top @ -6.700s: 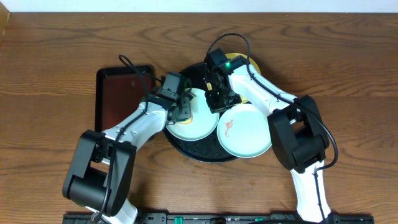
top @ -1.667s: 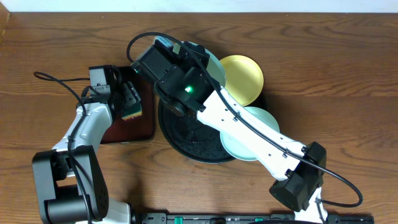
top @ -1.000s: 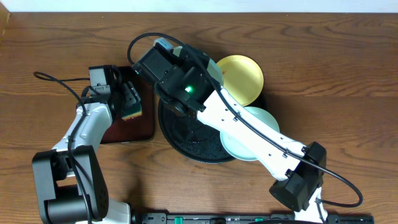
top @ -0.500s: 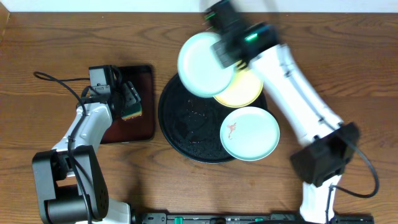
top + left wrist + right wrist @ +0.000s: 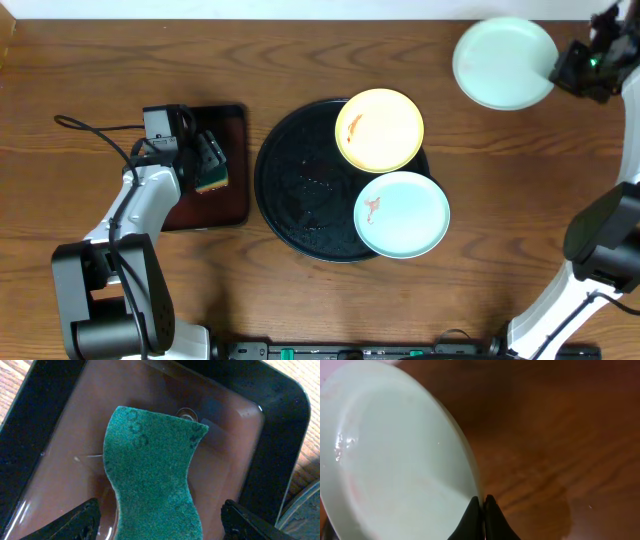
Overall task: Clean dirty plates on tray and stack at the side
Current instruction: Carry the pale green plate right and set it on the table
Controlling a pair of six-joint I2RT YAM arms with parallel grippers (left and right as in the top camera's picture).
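Note:
The round black tray (image 5: 295,190) holds a yellow plate (image 5: 379,130) with orange smears and a mint plate (image 5: 402,214) with a red smear. A second mint plate (image 5: 503,62) hangs at the far right, above the wood, and looks clean. My right gripper (image 5: 560,72) is shut on its rim; in the right wrist view the fingertips (image 5: 482,501) pinch the edge of that plate (image 5: 395,465). My left gripper (image 5: 160,520) stands open over a green sponge (image 5: 152,475), one finger (image 5: 75,522) on each side.
The sponge (image 5: 211,176) lies in a rectangular reddish-brown tray (image 5: 190,205) of water, left of the black tray. A black cable (image 5: 95,133) loops on the table beside the left arm.
My right arm has swung the clean mint plate from above the black tray to the far right corner. The yellow plate now shows whole. The left arm has moved left to the reddish-brown tray.

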